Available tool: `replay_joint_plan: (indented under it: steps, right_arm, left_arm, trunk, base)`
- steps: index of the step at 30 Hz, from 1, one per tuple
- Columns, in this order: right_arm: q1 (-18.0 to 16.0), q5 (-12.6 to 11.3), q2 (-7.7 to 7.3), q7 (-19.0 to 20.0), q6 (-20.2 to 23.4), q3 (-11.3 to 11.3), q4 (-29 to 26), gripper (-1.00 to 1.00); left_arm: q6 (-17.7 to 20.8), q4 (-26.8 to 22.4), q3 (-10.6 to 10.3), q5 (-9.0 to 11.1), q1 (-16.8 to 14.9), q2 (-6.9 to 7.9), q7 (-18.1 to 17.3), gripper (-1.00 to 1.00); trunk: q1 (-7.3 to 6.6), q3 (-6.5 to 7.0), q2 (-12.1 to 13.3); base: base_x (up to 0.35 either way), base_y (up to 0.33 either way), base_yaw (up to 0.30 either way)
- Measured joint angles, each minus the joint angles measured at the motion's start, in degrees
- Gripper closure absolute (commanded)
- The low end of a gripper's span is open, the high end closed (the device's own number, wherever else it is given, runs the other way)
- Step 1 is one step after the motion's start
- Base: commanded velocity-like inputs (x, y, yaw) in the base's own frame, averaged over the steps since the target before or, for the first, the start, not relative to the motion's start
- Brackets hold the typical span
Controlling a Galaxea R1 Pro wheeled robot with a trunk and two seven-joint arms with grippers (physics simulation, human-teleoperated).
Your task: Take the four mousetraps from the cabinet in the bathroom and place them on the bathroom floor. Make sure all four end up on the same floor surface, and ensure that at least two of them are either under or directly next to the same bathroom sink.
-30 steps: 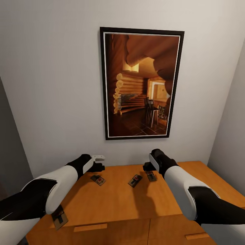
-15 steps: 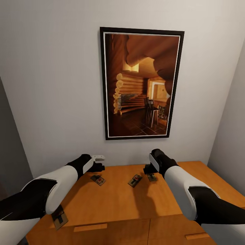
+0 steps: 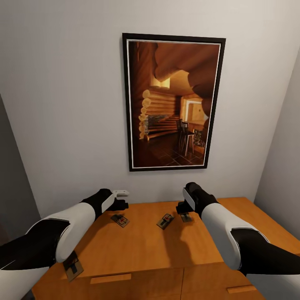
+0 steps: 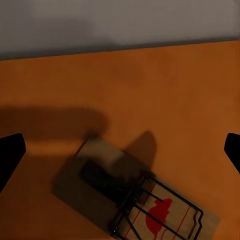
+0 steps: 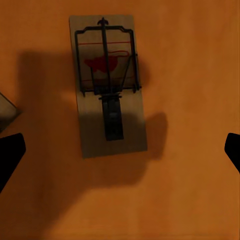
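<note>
Both arms poised over mousetraps on the cabinet [image 3: 141, 246] surface.
Head view: left gripper [image 3: 121, 205] above one mousetrap [image 3: 120, 220], right gripper [image 3: 181, 207] above another [image 3: 186, 217]. Left wrist view: fingers [image 4: 11, 155] spread wide, empty, trap [image 4: 135, 200] lying diagonal. Right wrist view: fingers [image 5: 10, 152] wide, empty, trap's [image 5: 109, 85] long axis running up and down the view.

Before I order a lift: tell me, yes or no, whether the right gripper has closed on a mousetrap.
No. The mousetrap lies flat on the cabinet, fingertips spread wide apart.
</note>
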Motion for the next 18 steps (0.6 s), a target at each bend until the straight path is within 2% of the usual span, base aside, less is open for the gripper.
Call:
replay_joint_plan:
  steps: [18]
  right_arm:
    - [0.0, 0.0, -0.22, 0.0, -0.3, 0.1, 0.0, -1.0]
  left_arm:
    - [0.0, 0.0, 0.0, 0.0, 0.0, -0.06, 0.0, -1.0]
  trunk:
    - [0.0, 0.0, 0.0]
  base:
    - [0.0, 0.0, 0.0]
